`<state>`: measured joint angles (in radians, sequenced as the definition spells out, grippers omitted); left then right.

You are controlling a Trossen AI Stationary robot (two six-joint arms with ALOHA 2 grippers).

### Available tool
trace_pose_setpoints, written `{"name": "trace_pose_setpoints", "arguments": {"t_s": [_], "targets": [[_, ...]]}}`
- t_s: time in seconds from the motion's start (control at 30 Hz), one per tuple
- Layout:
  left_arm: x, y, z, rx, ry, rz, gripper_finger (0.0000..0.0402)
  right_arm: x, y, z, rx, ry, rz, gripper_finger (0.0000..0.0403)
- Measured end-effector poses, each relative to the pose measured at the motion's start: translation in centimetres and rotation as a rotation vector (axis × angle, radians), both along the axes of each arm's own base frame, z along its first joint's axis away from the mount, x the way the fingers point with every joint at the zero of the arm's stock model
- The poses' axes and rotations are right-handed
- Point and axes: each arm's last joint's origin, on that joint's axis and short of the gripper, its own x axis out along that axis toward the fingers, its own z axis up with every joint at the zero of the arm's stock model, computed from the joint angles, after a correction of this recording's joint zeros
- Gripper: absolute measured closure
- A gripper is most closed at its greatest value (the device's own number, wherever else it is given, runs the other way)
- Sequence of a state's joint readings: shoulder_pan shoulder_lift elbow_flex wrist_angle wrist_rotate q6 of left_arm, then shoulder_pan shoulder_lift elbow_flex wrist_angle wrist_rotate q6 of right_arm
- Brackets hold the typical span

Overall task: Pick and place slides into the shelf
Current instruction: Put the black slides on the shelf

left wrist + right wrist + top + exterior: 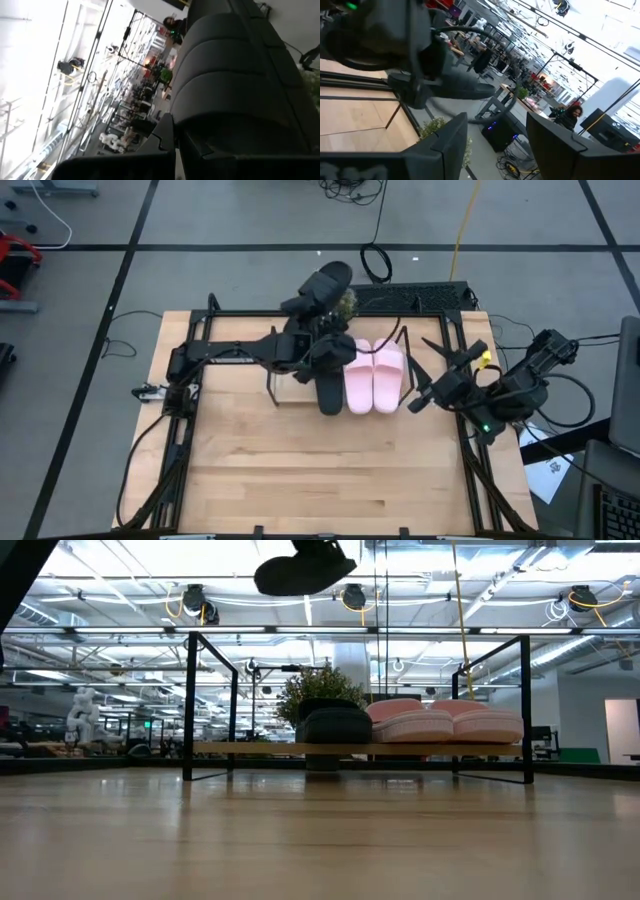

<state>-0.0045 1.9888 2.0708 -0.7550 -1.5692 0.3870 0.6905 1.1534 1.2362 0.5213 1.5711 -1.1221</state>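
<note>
My left gripper is raised over the shelf's far side and shut on a matte black slide, which shows high up in the low view. The shelf, a light board between thin black wire frames, stands at the table's middle far part. On its board rest another black slide and two pale pink slides, side by side on their soles. My right gripper waits open to the right of the shelf, touching nothing. My left gripper holds the black slide lifted clear, well above the shelf. The slide fills the right part of the left wrist view beyond two dark fingers, and the gripper itself hides the place of contact. Which part the fingers are on cannot be told.
A small green plant stands just beyond the shelf. Black rails run along the table's edges. Bare wood tabletop lies on the near side. Cables and a dark device sit past the far edge.
</note>
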Motion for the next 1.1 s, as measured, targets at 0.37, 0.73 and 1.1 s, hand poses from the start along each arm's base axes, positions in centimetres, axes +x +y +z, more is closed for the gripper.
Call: {"name": "trace_pose_setpoints", "arguments": {"t_s": [0.37, 0.73, 1.1], "targets": [[-2.4, -9.4, -2.7, -0.276, -0.273, -0.301, 0.0402, 0.0, 0.0, 0.0, -0.012, 0.014, 0.002, 0.0211], [-4.7, -6.6, -5.2, -0.459, -0.376, -0.083, 0.0401, 0.0, 0.0, 0.0, 0.008, -0.013, 0.004, 0.0211], [-4.2, -3.4, -8.7, -0.552, -0.426, 0.106, 0.0402, 0.0, 0.0, 0.0, -0.003, 0.001, 0.003, 0.0211]]}}
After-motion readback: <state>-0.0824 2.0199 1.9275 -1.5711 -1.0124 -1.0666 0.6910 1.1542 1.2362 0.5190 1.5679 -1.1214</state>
